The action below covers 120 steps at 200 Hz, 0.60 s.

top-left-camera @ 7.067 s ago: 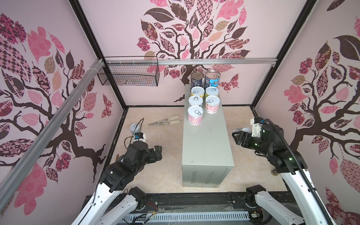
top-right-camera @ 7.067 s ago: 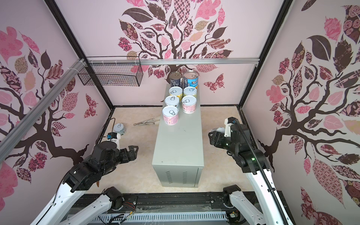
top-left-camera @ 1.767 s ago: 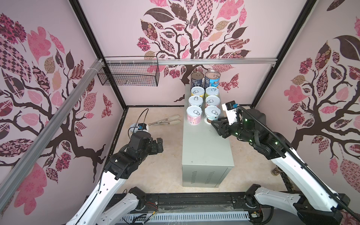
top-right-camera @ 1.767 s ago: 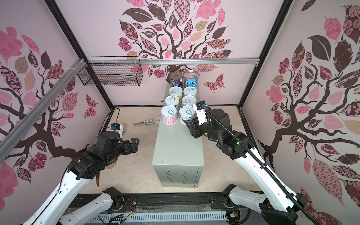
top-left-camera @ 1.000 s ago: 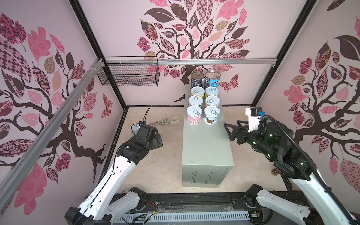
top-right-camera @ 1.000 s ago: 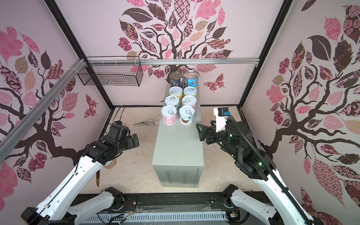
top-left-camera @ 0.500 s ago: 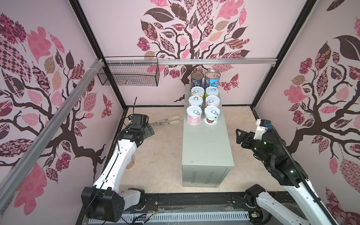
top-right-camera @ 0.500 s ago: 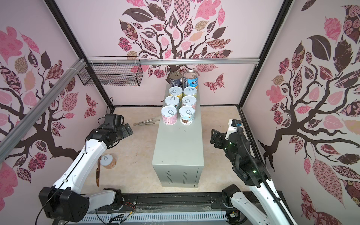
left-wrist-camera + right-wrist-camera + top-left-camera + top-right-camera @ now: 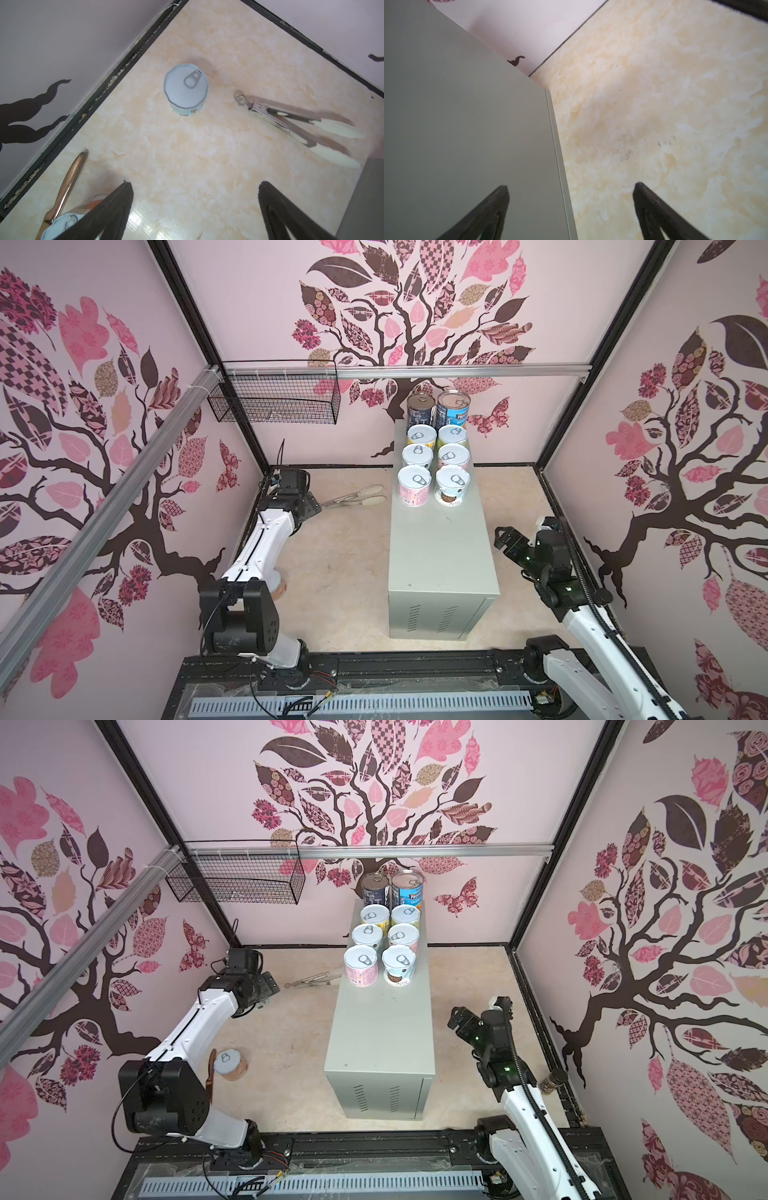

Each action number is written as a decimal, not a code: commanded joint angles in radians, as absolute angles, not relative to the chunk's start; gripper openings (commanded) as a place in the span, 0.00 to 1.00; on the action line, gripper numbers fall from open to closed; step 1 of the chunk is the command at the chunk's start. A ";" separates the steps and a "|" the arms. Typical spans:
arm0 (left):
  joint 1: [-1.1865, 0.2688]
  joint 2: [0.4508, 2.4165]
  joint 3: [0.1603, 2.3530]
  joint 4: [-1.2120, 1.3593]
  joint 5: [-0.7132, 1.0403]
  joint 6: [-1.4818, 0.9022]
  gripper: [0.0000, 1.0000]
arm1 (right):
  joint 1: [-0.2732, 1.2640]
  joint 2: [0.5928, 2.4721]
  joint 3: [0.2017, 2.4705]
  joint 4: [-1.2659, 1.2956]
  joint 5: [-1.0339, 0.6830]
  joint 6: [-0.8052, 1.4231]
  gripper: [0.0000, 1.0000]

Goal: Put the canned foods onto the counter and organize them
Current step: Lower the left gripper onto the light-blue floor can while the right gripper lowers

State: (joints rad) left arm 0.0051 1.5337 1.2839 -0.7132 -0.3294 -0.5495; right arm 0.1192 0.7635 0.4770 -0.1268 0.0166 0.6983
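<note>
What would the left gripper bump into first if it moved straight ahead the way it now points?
Probably the short tin with a pale pull-tab lid, upright on the beige marbled floor, ahead of the open left gripper. Depth is unclear: it might touch floor first. The metal tongs lie aside.

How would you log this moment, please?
left gripper open, facing pale-lidded round floor tin | right gripper open, empty | grey-green metal counter: eight tins

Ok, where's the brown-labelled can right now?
In a top view the brown-labelled can stands on the floor, left of the counter's near end, right beside a copper-handled utensil.
</note>
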 commanded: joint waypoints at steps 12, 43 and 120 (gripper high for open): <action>0.042 1.622 1.345 -0.630 -0.345 -0.530 0.98 | 0.116 0.825 0.372 0.116 -0.026 0.749 1.00; 0.090 1.743 1.411 -0.650 -0.322 -0.532 0.98 | 0.115 0.898 0.312 0.222 -0.061 0.737 1.00; 0.111 1.933 1.532 -0.588 -0.312 -0.474 0.98 | 0.125 0.973 0.258 0.348 -0.174 0.792 1.00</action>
